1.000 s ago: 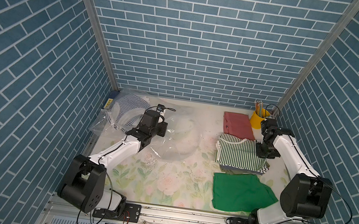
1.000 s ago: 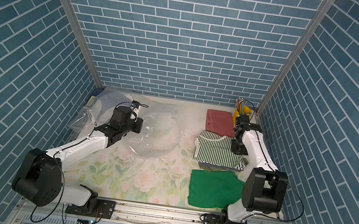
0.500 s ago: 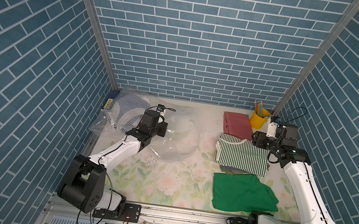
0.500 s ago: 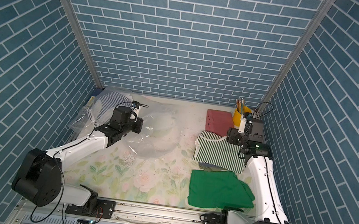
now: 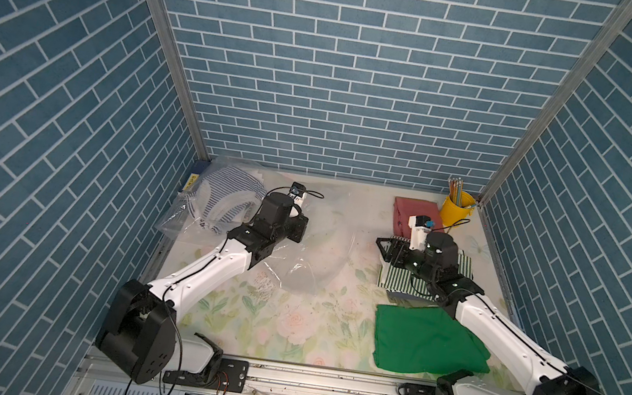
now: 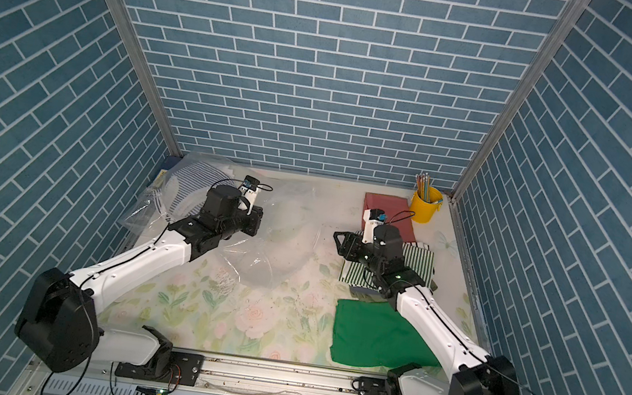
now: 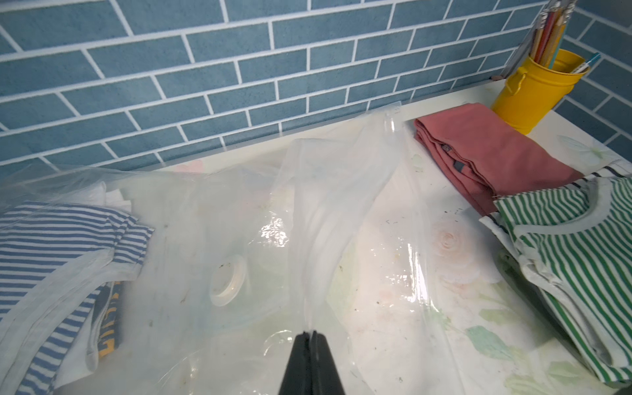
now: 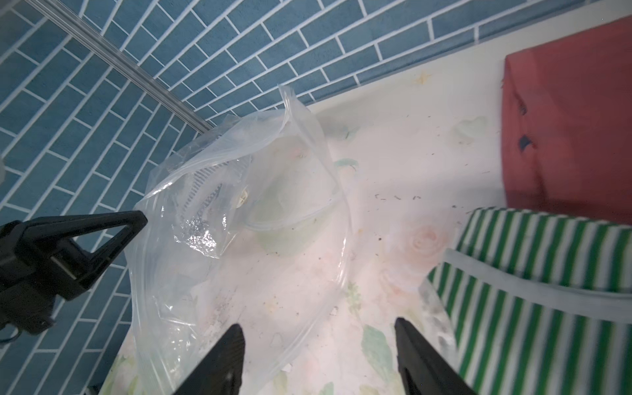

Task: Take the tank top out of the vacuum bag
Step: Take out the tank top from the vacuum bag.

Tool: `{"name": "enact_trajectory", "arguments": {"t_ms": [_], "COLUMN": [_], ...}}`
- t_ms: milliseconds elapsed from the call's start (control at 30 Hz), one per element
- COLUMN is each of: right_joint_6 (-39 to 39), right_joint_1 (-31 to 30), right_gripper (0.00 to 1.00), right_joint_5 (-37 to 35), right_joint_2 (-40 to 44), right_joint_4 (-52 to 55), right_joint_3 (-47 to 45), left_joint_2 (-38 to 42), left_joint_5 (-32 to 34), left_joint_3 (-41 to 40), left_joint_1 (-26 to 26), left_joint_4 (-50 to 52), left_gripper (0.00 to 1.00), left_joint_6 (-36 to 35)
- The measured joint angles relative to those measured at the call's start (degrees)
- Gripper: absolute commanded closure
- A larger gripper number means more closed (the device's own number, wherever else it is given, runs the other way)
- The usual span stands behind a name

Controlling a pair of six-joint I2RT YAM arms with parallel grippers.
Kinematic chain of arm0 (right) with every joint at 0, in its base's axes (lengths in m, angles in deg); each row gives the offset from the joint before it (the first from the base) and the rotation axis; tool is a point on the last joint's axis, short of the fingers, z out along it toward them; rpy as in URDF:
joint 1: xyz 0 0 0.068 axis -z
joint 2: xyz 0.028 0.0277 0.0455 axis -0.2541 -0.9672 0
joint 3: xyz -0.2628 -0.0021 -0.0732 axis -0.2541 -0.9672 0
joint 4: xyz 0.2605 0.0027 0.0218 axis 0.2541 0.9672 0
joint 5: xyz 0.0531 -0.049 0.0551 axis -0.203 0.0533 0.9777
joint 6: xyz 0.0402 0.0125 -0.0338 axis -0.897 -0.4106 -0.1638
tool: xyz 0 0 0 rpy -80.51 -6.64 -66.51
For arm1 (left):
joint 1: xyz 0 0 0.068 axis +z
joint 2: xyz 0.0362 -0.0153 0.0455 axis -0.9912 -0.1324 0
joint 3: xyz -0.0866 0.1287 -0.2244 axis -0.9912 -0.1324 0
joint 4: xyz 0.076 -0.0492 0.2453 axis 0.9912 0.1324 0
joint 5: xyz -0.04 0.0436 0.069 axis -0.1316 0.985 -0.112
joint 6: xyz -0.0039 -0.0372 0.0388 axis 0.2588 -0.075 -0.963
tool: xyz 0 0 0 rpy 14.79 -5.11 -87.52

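Observation:
The clear vacuum bag [image 5: 319,249] [image 6: 282,244] lies crumpled at the back left of the flowered table. The blue-and-white striped tank top [image 5: 222,198] [image 6: 190,185] [image 7: 51,246] sits inside its far left end. My left gripper [image 5: 297,229] [image 7: 310,333] is shut on a raised fold of the bag's film [image 7: 325,222]. My right gripper [image 5: 383,246] [image 6: 341,244] [image 8: 318,330] hangs open and holds nothing. It hovers just right of the bag's open edge [image 8: 342,239] and points at it.
A green-striped garment [image 5: 395,277] [image 8: 547,256] lies under my right wrist, with a folded red one [image 5: 412,216] behind it and a green cloth [image 5: 424,339] in front. A yellow pencil cup [image 5: 457,210] stands in the back right corner. The bag's round valve [image 7: 227,280] faces up.
My right gripper has left the green-striped garment, opened wider and swung left toward the bag. The left arm has moved only a little.

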Motion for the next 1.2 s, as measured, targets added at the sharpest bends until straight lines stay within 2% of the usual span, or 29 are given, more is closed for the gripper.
{"name": "enact_trajectory", "arguments": {"t_ms": [267, 467, 733, 1200], "right_joint_6": [-9.49, -15.3, -17.92, -19.85], "right_joint_1": [-12.13, -17.03, -18.62, -19.21], "right_gripper": [0.33, 0.33, 0.33, 0.34], "right_joint_5": [-2.51, -5.6, -6.67, 1.84], "right_joint_2": [-17.81, -27.28, -35.01, -53.94], "right_joint_4": [-20.2, -27.58, -31.41, -34.01], "right_joint_3": [0.68, 3.82, 12.22, 28.76], "left_joint_2": [0.0, -0.35, -2.75, -3.67], "left_joint_5": [1.6, 0.5, -0.96, -5.11], "left_joint_3": [3.37, 9.07, 15.3, 17.66], "left_joint_1": [-5.49, -7.76, -12.5, -14.8], "left_joint_4": [1.84, 3.04, 3.41, 4.74], "left_gripper": [1.0, 1.0, 1.0, 1.0], "left_joint_6": [2.62, 5.42, 6.78, 9.9]}}
